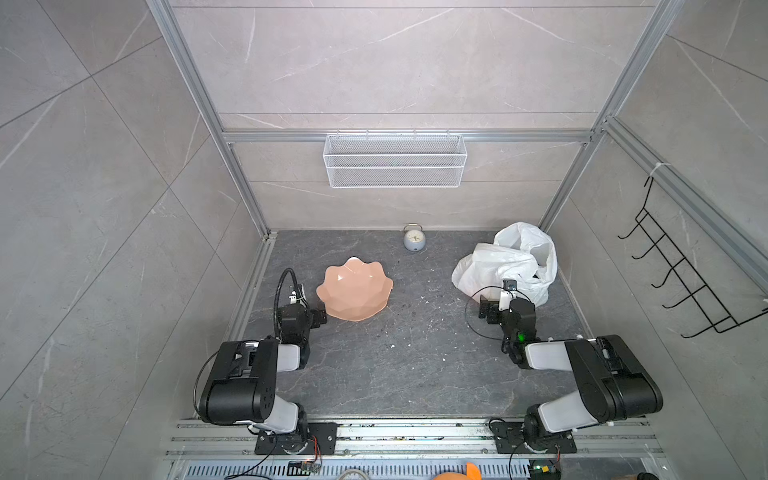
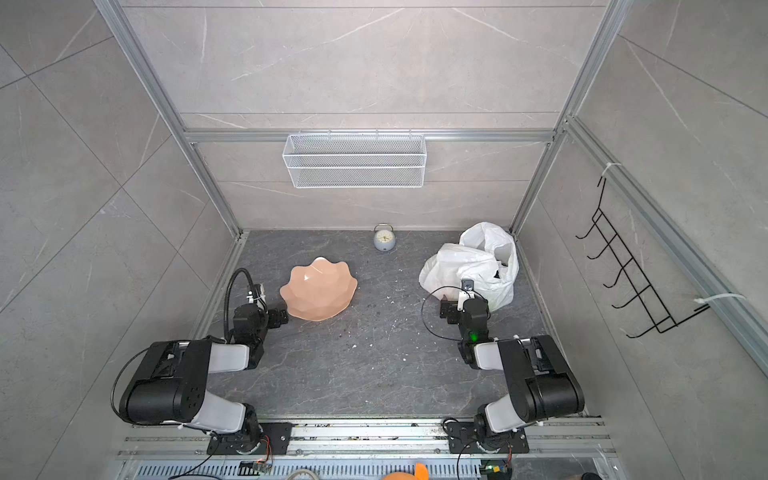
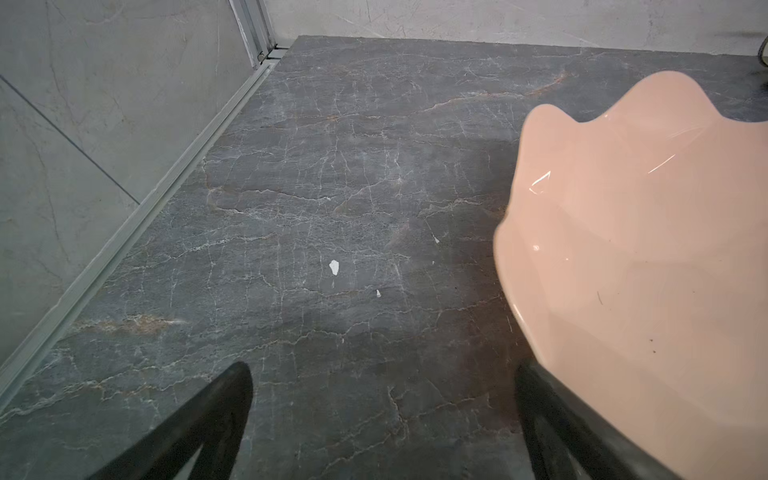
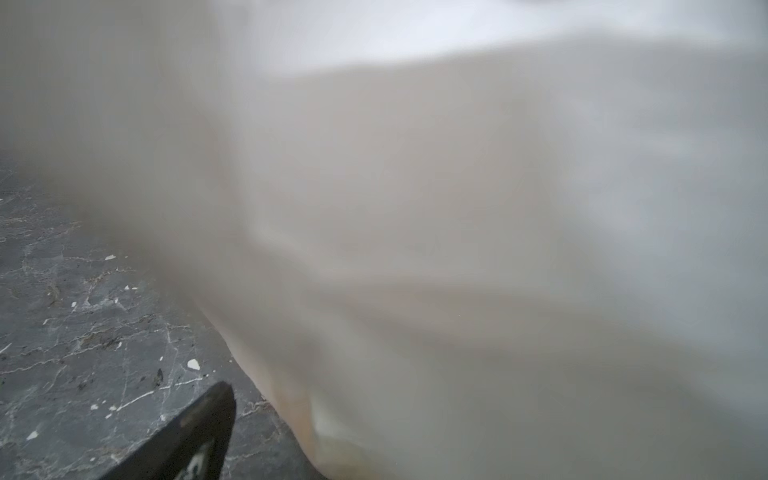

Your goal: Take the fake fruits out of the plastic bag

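Plastic bag point(image 1: 498, 266) point(image 2: 465, 266) crumpled white in the far right corner of the dark stone table point(image 1: 415, 353) (inside hidden by folds). Right at its near edge, right gripper point(image 1: 492, 308), jaws wide, one finger point(image 4: 208, 415) over bare stone, the other lost behind the bag's blurred film. Farther back by the wall, small grey clock point(image 1: 414, 239). Across to the left, peach bowl point(image 1: 355, 291), with left gripper point(image 3: 382, 386) just beside its rim, jaws wide, only bare stone between.
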